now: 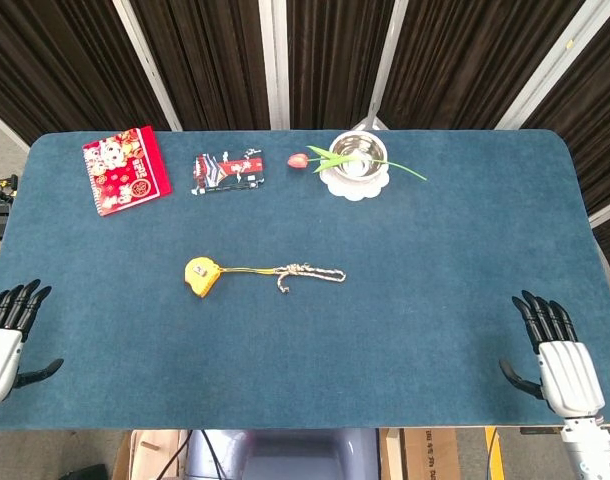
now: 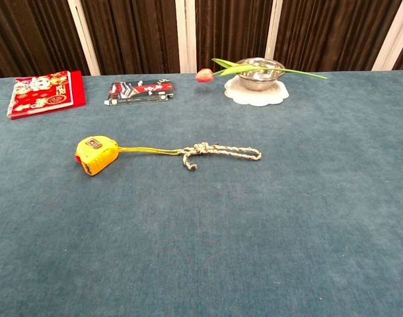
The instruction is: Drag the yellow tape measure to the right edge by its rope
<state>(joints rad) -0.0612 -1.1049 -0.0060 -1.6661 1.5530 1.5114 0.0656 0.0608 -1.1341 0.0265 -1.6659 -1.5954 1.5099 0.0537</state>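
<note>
The yellow tape measure (image 1: 201,276) (image 2: 96,154) lies left of the table's middle. Its yellow tape leads right to a knotted rope loop (image 1: 312,273) (image 2: 221,154) lying flat on the blue cloth. My right hand (image 1: 557,362) is at the front right corner of the table, fingers spread, holding nothing, far from the rope. My left hand (image 1: 7,338) is held above the front left edge, fingers apart and empty. Neither hand shows in the chest view.
Along the back edge lie a red booklet (image 1: 125,170), a small printed packet (image 1: 228,171) and a steel bowl (image 1: 358,155) on a white doily with a tulip (image 1: 301,160) laid across it. The blue table (image 1: 445,280) ends at the right.
</note>
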